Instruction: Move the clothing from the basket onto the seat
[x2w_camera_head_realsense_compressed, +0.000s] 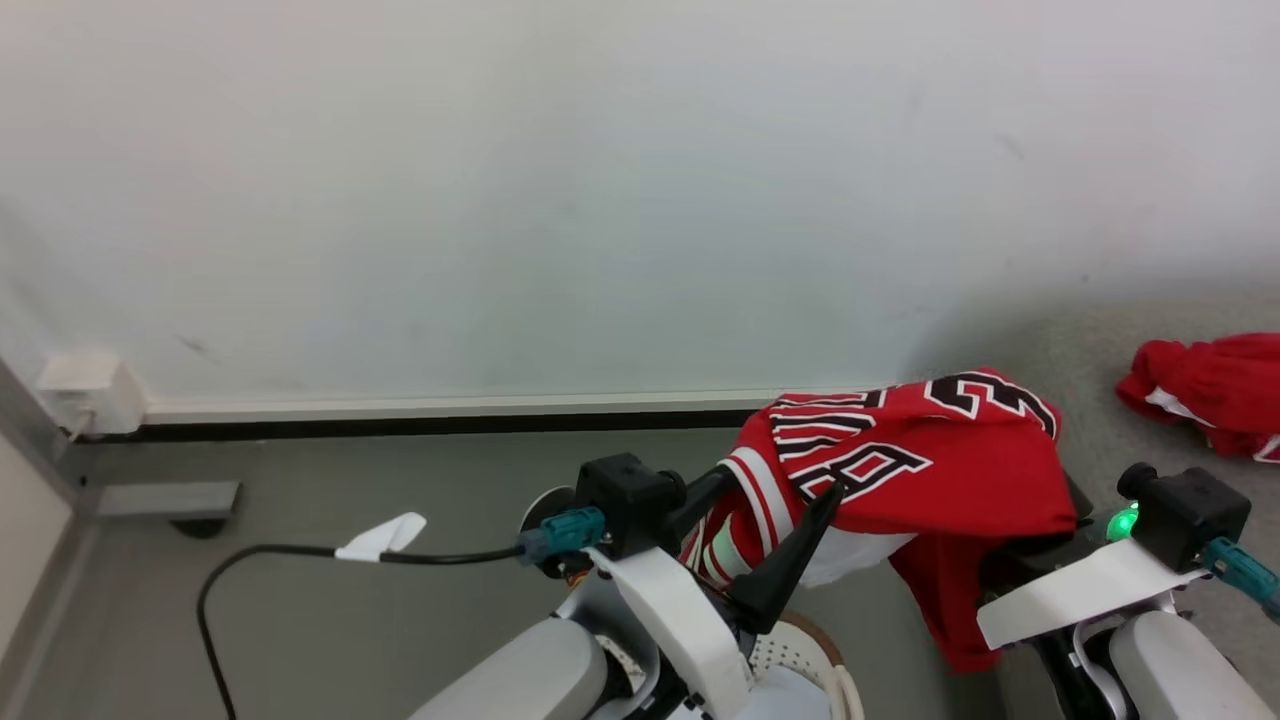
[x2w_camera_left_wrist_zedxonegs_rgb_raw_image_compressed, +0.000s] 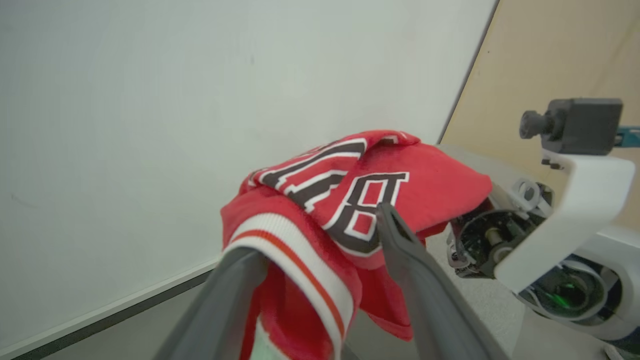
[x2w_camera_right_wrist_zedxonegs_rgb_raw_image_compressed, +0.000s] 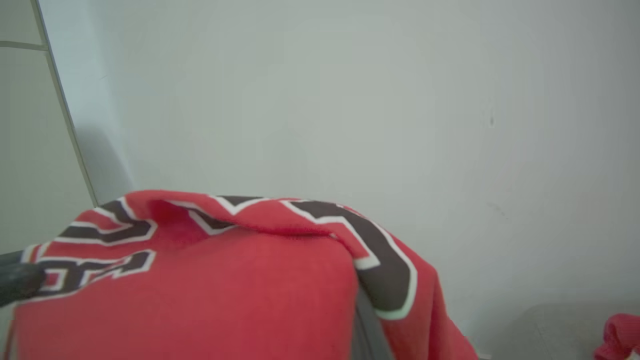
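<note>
Your left tool (x2w_camera_head_realsense_compressed: 775, 487) gapes around the red jersey (x2w_camera_head_realsense_compressed: 930, 470); the right tool (x2w_camera_head_realsense_compressed: 1020, 550) clenches it. Next: carry it to the sofa (x2w_camera_head_realsense_compressed: 1090, 400).

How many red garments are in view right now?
2. A lettered jersey hangs raised near the basket; a bunched one lies on the seat, right. The basket may hide more.

A plain off-white wall (x2w_camera_head_realsense_compressed: 600, 180) met a dull grey-green floor (x2w_camera_head_realsense_compressed: 400, 480) along a white skirting board (x2w_camera_head_realsense_compressed: 450, 407) edged dark below, with a small white box (x2w_camera_head_realsense_compressed: 85, 390), possibly a socket, at the board's left end.
</note>
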